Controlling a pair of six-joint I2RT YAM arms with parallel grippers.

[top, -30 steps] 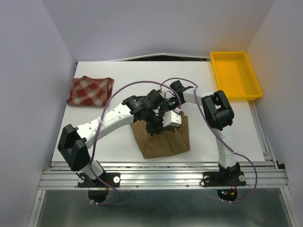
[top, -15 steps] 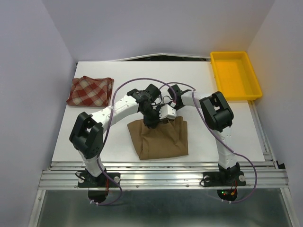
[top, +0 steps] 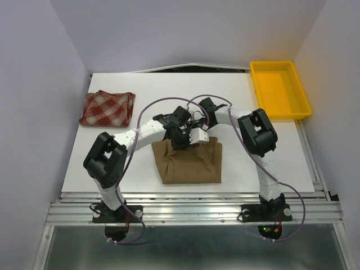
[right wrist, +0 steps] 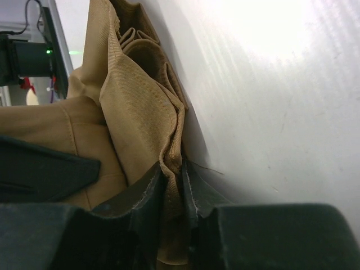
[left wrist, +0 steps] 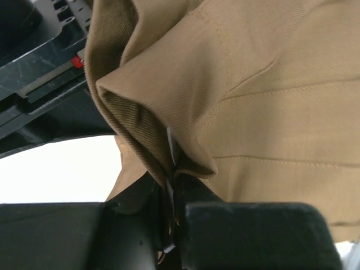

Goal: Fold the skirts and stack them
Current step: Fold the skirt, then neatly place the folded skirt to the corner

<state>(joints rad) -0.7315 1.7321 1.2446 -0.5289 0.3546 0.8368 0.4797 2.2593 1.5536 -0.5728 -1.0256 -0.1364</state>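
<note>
1. The tan skirt (top: 190, 163) lies folded into a rough rectangle on the white table (top: 169, 95), near the middle and toward the near edge, between the two arm bases.
2. Its far edge is bunched where both grippers meet it; the rest of the cloth lies flat, with a few soft creases running toward the near edge.
3. The left gripper (top: 181, 140) reaches in from the left and sits at the left part of that far edge.
4. In the left wrist view, the left gripper (left wrist: 171, 191) has its jaws almost together, and a thick fold of the tan skirt (left wrist: 270, 112) runs down into the narrow slit between them, so it grips the cloth.
5. The right gripper (top: 201, 138) comes in from the right and sits just beside the left one on the same edge.
6. In the right wrist view, the right gripper (right wrist: 173, 174) is likewise nearly closed, pinching a layered hem of the tan skirt (right wrist: 135, 107) just above the table (right wrist: 270, 112).
7. The plaid skirt (top: 107, 108), red and cream, lies folded at the far left of the table, well apart from the tan one.
8. A yellow tray (top: 278, 90) sits at the far right corner.
</note>
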